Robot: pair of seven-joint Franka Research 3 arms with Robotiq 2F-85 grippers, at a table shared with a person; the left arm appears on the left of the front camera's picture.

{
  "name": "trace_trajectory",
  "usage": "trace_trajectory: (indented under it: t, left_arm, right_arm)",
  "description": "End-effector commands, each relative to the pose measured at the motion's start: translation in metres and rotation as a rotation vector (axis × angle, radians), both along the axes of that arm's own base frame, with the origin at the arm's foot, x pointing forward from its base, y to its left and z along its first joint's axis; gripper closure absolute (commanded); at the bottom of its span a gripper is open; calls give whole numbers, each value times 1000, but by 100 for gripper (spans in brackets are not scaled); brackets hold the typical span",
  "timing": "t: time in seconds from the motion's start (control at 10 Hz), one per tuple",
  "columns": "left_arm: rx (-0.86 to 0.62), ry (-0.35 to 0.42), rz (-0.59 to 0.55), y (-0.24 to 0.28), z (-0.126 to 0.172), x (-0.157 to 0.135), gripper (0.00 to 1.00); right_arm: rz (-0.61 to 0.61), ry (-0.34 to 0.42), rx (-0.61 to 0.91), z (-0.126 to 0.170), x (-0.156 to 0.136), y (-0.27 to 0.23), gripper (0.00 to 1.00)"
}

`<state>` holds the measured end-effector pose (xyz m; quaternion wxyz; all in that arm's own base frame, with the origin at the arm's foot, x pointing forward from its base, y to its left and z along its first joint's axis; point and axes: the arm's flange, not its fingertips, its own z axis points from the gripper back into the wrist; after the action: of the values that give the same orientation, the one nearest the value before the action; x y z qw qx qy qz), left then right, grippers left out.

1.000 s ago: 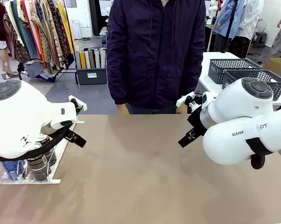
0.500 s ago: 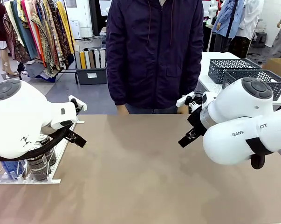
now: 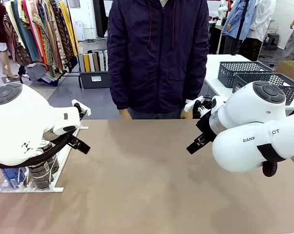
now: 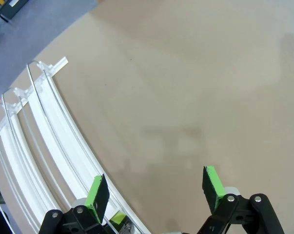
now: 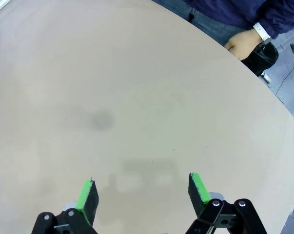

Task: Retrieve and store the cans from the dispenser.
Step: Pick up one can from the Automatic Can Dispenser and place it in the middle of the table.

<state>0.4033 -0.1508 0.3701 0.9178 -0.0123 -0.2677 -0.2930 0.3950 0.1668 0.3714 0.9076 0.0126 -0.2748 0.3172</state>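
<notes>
at the left edge of the tan table [image 3: 147,190] sits the flat white-and-clear plastic dispenser rack [image 3: 64,155], the slim silver-topped drink cans [image 3: 39,170] bunched at its near end. they are mostly hidden behind the left arm, so i can't count them. the left gripper [image 4: 155,187] hangs just beside the rails, green pads spread wide and empty; the right gripper [image 5: 144,192] is likewise agape over bare tabletop. retrieval looks unstarted — next, i'd say, the left gripper must settle around one can.

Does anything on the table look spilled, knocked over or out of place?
Nothing stands out. The cans sit in the dispenser at the left of the table; the left gripper and right gripper hang open and empty.
</notes>
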Motion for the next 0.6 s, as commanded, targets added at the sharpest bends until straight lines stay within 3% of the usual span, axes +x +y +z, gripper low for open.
trace_trajectory:
  t: [0.0,0.3,0.5]
  left_arm:
    - [0,-1,-1,0,0,0,0]
    - [0,0,0,0,0,0,0]
    - [-176,123,-101,-1,21,-9,0]
  right_arm:
    - [0,0,0,0,0,0,0]
    - [0,0,0,0,0,0,0]
    - [11,219,154,14,1,-11,0]
